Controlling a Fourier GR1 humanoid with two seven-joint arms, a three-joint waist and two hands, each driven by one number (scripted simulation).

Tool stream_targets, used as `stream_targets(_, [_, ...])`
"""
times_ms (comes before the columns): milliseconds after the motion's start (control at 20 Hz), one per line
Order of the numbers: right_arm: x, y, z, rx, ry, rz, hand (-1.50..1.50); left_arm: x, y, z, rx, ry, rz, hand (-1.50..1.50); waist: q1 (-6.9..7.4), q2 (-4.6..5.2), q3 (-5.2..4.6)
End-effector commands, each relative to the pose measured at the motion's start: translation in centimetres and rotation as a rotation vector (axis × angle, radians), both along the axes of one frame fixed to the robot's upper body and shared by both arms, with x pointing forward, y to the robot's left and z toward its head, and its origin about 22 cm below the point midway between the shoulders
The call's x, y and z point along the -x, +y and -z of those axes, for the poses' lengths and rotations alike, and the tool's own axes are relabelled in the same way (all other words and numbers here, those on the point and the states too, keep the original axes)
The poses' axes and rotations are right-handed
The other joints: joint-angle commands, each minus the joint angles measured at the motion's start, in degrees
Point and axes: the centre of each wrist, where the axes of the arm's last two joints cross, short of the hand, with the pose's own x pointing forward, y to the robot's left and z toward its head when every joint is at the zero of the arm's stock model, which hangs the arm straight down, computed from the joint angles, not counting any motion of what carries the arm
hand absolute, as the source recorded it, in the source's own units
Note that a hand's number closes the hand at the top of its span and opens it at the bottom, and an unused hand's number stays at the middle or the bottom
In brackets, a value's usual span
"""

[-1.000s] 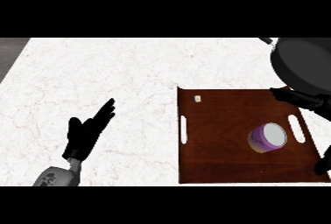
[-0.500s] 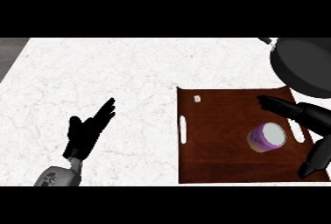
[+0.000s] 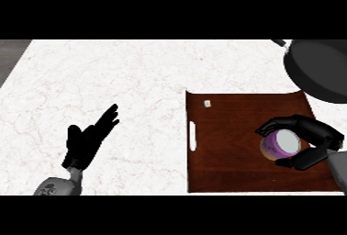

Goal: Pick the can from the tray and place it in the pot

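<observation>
Left hand (image 3: 86, 141) sat at about 8 o'clock on the white marble counter (image 3: 122, 78) — open, fingers straight and pointing toward 1 o'clock, holding nothing, resting well apart from everything else. Its grey forearm came in from the lower edge at 7 o'clock.

Dark brown tray (image 3: 230, 151) lay at roughly 4 o'clock on the counter, flat, with a white slot handle (image 3: 193, 136) along its 9 o'clock edge and a small white tag (image 3: 207, 103) near its 11 o'clock corner.

Can (image 3: 281, 144) was on the tray, toward the tray's 3 o'clock side, upright, so its purple-rimmed pale end faced up toward the camera. Right hand (image 3: 313, 140) was wrapped around it — fingers curled over the can's 12 o'clock side, thumb curled under at about 5 o'clock, both touching or just beside the can. Whether the can was lifted off the tray could not be told.

Dark grey pot (image 3: 318, 66) sat at 2 o'clock, partly cut off by the right edge, just beyond the tray's 1 o'clock corner.
</observation>
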Motion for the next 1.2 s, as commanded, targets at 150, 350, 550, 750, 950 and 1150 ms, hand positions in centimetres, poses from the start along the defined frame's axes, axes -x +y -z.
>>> stream_targets(150, [1.4,-0.2,4.0,-0.110,0.019,-0.042,1.50,0.3,-0.3,2.4,0.001,0.016,-0.008,0.00,-0.13,0.22,-0.07])
stream_targets(350, [1.8,-0.7,4.7,-0.187,0.028,-0.005,1.50,-1.5,-0.8,-0.8,-0.012,0.000,-0.007,0.00,-0.16,0.11,-0.05])
stream_targets(550, [2.2,-0.2,2.9,-0.242,-0.116,0.022,1.50,0.0,0.3,0.5,-0.012,0.021,-0.004,0.00,-0.69,-0.09,-0.12])
stream_targets(750, [5.2,-11.6,1.0,-0.169,-0.288,0.467,1.50,-0.4,0.7,0.0,0.007,0.005,-0.041,0.00,-1.49,0.56,0.20])
stream_targets(950, [9.2,-18.7,-1.1,-0.134,-0.383,0.881,1.50,0.4,0.8,0.4,0.009,0.012,-0.044,0.00,-2.73,1.21,0.66])
stream_targets(1150, [12.4,-22.9,-2.5,-0.120,-0.459,1.014,1.50,0.1,-0.3,0.4,0.027,-0.001,-0.016,0.00,-0.25,1.20,0.57])
